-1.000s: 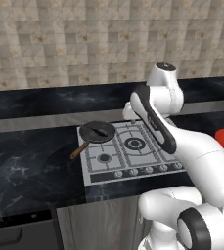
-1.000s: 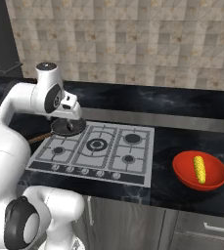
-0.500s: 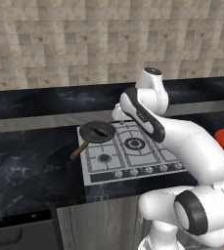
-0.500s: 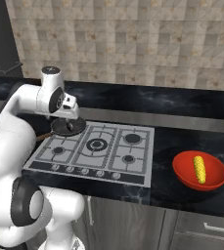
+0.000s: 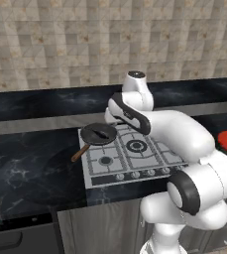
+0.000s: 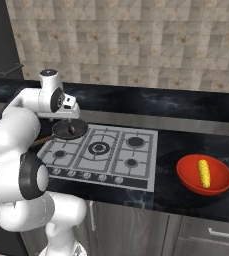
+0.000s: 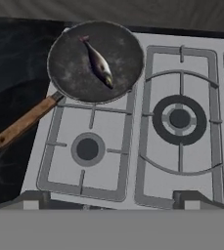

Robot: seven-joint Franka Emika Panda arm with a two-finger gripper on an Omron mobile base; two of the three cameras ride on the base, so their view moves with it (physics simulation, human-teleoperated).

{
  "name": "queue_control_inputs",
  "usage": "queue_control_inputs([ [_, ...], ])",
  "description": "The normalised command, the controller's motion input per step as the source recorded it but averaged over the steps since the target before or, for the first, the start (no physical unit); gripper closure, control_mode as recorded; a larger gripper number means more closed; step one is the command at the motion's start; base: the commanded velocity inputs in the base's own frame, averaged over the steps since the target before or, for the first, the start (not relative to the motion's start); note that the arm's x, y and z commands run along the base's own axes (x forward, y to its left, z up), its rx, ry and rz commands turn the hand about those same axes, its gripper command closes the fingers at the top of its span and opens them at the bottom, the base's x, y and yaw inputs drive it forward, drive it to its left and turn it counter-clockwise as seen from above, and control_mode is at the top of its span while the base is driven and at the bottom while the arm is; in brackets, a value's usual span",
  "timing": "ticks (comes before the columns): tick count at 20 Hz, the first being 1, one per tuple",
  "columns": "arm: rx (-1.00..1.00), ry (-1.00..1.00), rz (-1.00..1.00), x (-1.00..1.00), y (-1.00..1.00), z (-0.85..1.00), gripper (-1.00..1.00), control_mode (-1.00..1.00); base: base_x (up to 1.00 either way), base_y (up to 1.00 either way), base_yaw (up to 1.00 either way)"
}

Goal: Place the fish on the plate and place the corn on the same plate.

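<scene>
Fish (image 7: 100, 64) dark grey, silvery sheen; pan (image 7: 74, 73) black, brown wooden handle; corn (image 6: 204, 173) yellow; bowl (image 6: 188, 178) red; hob (image 6: 111, 165) pale grey; bench (image 5: 21, 168) black marbled; wall tiles (image 6: 136, 40) beige mottled

1 fish (image 7: 100, 64), in 1 frying pan (image 7: 79, 78). 1 wooden pan handle (image 7: 24, 122). 1 corn cob (image 6: 204, 173), in 1 red bowl (image 6: 188, 169). 1 hob (image 6: 111, 165) on the worktop (image 6: 186, 135), with 5 burners and 5 knobs along its front edge.

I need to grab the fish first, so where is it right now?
The fish lies in the black frying pan on the stove's back left burner, upper left in the hand view.
</scene>
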Motion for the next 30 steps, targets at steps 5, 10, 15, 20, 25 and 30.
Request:
queue_control_inputs([
  [5, -0.09, 0.0, -0.01, 0.4, 0.02, -0.46, -1.0, -1.0, 0.0, 0.0, 0.0],
  [10, 0.0, 0.0, 0.0, 0.38, 0.17, -0.35, -1.0, -1.0, 0.0, 0.0, 0.0],
  [15, 0.0, 0.0, 0.0, 0.37, 0.26, -0.2, -1.0, -1.0, 0.0, 0.0, 0.0],
  [20, 0.0, 0.0, 0.0, 0.44, 0.22, -0.1, -1.0, -1.0, 0.0, 0.0, 0.0],
  [25, 0.0, 0.0, 0.0, 0.51, 0.14, -0.14, -1.0, -1.0, 0.0, 0.0, 0.0],
  [30, 0.0, 0.0, 0.0, 0.49, 0.06, -0.27, -1.0, -1.0, 0.0, 0.0, 0.0],
])
